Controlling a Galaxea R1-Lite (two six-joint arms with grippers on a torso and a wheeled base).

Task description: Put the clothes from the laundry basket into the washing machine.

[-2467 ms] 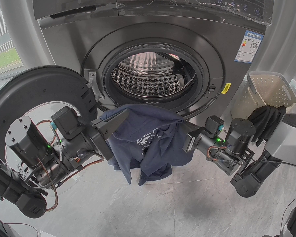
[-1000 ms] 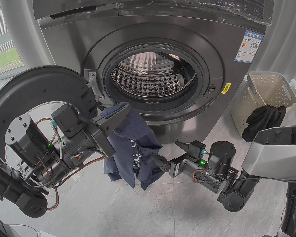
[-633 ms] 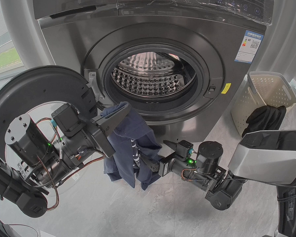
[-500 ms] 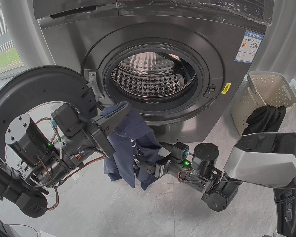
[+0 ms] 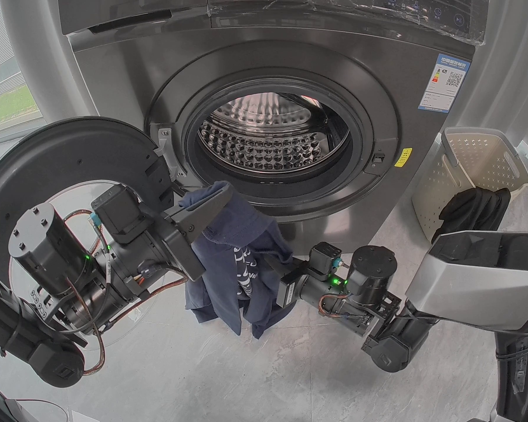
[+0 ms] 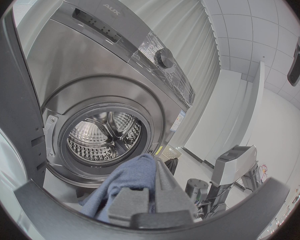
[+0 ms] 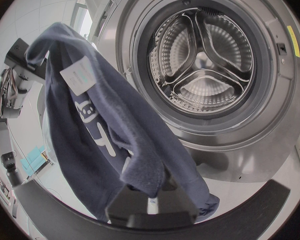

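Observation:
A navy shirt [image 5: 234, 265] with white print hangs in front of the washing machine, below its open drum [image 5: 270, 130]. My left gripper [image 5: 212, 205] is shut on the shirt's upper edge, just under the door opening. My right gripper [image 5: 268, 260] is lower and to the right, shut on a fold of the hanging part. In the left wrist view the navy shirt [image 6: 130, 177] is bunched between the left gripper [image 6: 151, 184]. The right wrist view has the right gripper [image 7: 153, 192] pinching the navy shirt [image 7: 100, 117] before the drum [image 7: 203, 64].
The machine's round door [image 5: 64, 165] stands swung open on the left, behind my left arm. A cream laundry basket [image 5: 487, 153] leans by the machine's right side, with a black garment [image 5: 472, 209] draped over its rim. Grey tiled floor lies below.
My right gripper let go of the shirt's top, dropped, came in open from the right and has shut on the hanging part. The shirt's lower half is pulled slightly right. The left arm kept still.

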